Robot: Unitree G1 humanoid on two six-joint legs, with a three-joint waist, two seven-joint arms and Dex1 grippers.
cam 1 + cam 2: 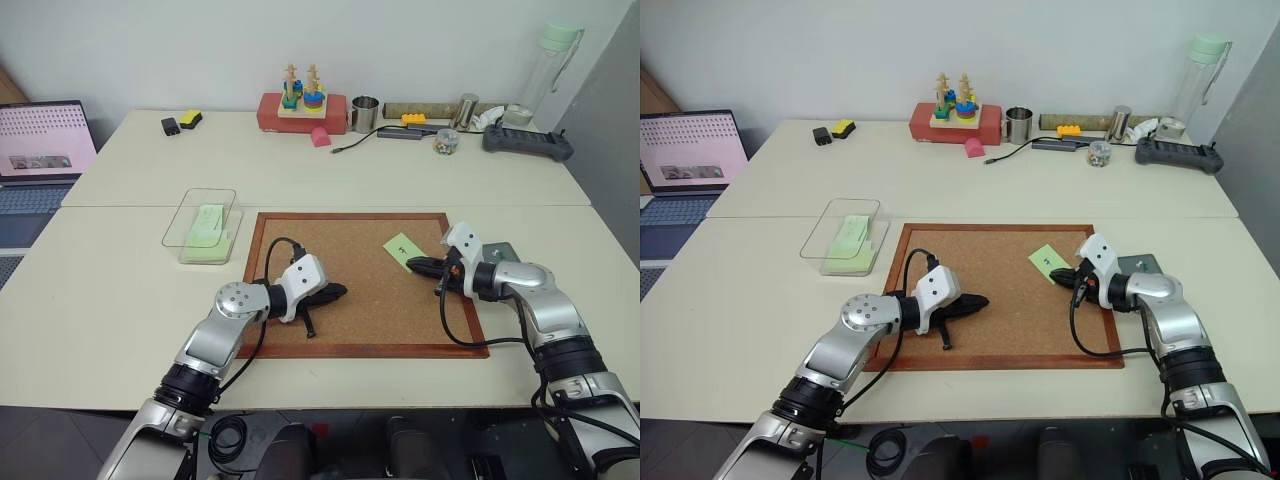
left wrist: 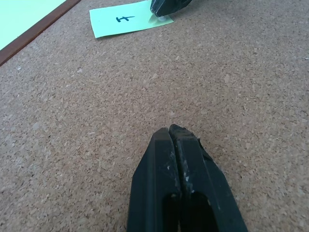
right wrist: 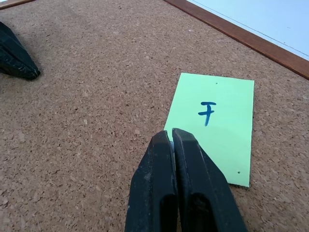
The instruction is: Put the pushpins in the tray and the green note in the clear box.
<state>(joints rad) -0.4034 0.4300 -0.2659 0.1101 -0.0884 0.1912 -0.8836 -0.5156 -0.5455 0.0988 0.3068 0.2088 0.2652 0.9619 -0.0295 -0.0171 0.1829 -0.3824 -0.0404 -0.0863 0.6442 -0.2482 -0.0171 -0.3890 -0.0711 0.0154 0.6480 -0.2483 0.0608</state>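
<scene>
Pale tabletop (image 1: 120,300) stretches under my arms, with a wood-framed cork board (image 1: 370,320) lying flat in front of me. My left gripper (image 1: 338,292) rests low over the cork near the board's middle, its two black fingers pressed together with nothing between them. My right gripper (image 3: 172,137) is also closed, its tips at the near corner of the green note (image 3: 219,121); whether a pin or the paper's edge is pinched between them I cannot tell. That note lies flat on the cork toward the board's far right, a dark handwritten mark on its face. Just beyond the board's right edge, behind my right wrist, sits the grey tray (image 1: 503,249). Left of the board, the clear box (image 1: 196,225) stands on the table with pale green slips already inside.
</scene>
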